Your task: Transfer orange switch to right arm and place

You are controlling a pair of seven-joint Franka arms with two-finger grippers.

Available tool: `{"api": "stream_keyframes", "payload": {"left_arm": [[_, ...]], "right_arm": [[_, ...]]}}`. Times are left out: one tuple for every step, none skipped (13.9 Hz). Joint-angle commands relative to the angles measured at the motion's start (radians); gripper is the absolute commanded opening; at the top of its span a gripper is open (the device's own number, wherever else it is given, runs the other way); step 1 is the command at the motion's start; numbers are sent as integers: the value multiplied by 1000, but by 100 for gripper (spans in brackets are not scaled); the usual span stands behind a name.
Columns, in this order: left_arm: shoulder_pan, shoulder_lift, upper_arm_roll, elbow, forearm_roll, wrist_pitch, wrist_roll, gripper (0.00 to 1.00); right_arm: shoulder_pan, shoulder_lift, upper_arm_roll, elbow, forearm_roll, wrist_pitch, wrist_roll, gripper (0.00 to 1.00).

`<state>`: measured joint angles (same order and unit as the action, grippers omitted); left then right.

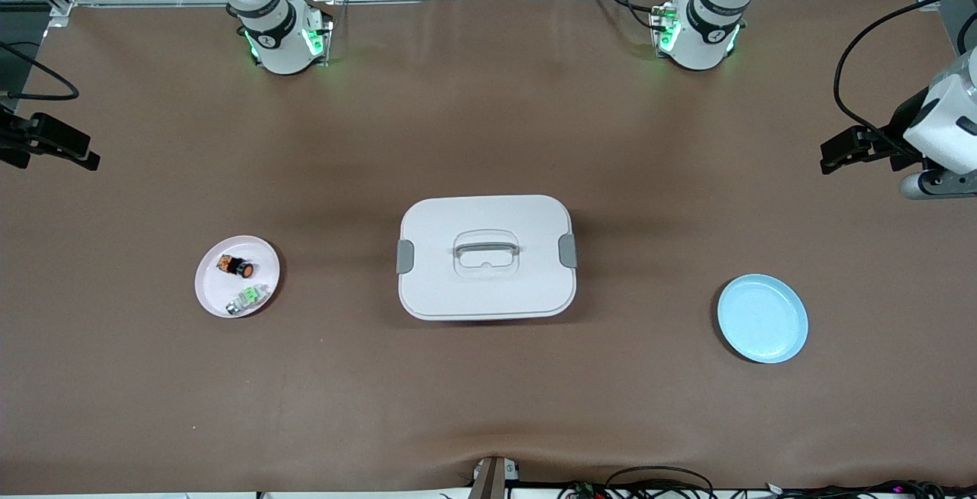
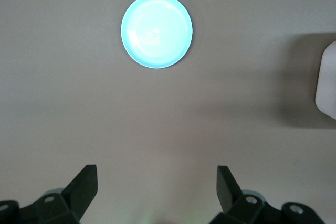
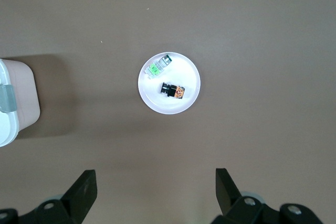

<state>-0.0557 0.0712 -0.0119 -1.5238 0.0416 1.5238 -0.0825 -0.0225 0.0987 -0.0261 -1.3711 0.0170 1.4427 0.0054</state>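
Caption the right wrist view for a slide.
Open right gripper hanging high over the brown table, looking down on a pink plate holding the orange switch and a green-and-white component.

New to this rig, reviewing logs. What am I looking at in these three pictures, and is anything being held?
Two white robot arms are bolted along one table edge. One picture looks down from a high camera facing them; the other two come from cameras on each wrist.

On the brown table: a white lidded box in the middle, a pink plate toward the right arm's end carrying the orange switch and a green-and-white component, and an empty blue plate toward the left arm's end.

The right gripper hangs off to one side of the pink plate, the left gripper off to one side of the blue one. Both have open fingers; nothing is held.
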Motion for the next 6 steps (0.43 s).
{"api": "stream_keyframes", "payload": {"left_arm": [[-6, 10, 4, 27, -11, -24, 4, 100], [-6, 10, 4, 27, -12, -24, 6, 100], [-6, 12, 4, 27, -14, -24, 6, 100], [-6, 12, 4, 27, -14, -22, 7, 100], [-4, 12, 4, 27, -15, -24, 7, 100], [-4, 12, 4, 27, -16, -24, 7, 100]], "right_arm": [[-11, -34, 5, -34, 4, 4, -1, 100], [-10, -34, 5, -34, 12, -4, -5, 100], [-10, -36, 5, -34, 23, -7, -5, 100], [-10, -37, 5, -34, 26, -11, -8, 100], [-11, -40, 5, -34, 26, -13, -10, 100], [-11, -42, 3, -37, 40, -13, -13, 100]]}}
